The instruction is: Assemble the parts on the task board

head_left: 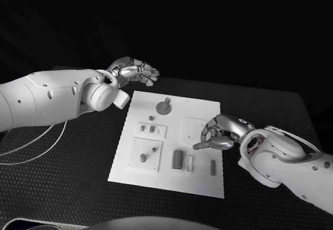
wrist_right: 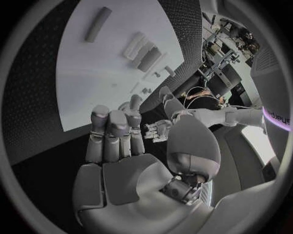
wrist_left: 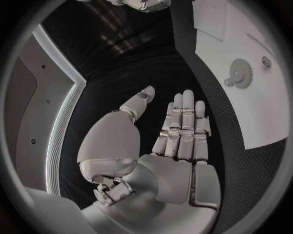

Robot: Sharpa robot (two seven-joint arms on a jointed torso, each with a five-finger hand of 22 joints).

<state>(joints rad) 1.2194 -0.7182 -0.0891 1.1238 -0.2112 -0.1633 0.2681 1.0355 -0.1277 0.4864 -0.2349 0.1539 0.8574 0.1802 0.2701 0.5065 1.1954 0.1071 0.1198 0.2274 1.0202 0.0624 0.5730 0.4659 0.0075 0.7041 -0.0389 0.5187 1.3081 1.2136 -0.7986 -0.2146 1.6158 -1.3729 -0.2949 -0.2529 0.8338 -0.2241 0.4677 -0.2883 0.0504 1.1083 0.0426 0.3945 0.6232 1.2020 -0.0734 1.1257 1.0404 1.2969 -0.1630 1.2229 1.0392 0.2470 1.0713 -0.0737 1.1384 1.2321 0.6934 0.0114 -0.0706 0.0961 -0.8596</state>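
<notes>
Black textured matting covers the table [head_left: 60, 181], and darkness lies beyond its far edge. At its middle rests the white rectangular task board [head_left: 195, 181], long side running away from the robot.

Parts on the board, all grey: a round toothed gear [head_left: 163, 108] with a small peg just beyond it sits near the far edge; two small pegs [head_left: 148, 128] stand in a raised oblong plate below it; an upright peg stands on a larger square plate on the near left; an upright dark block [head_left: 177, 159] stands near the centre with a pale hollow tray just to its right; a thin bar [head_left: 212, 166] lies apart, further right.

Left hand [head_left: 135, 71]: off the board, above the matting past its far left corner. The left wrist view shows fingers [wrist_left: 183, 122] extended side by side, thumb apart, holding nothing.

Right hand [head_left: 220, 134]: over the board's right portion, fingers curled downward. It is not touching the board. The right wrist view shows no part in its grasp.
</notes>
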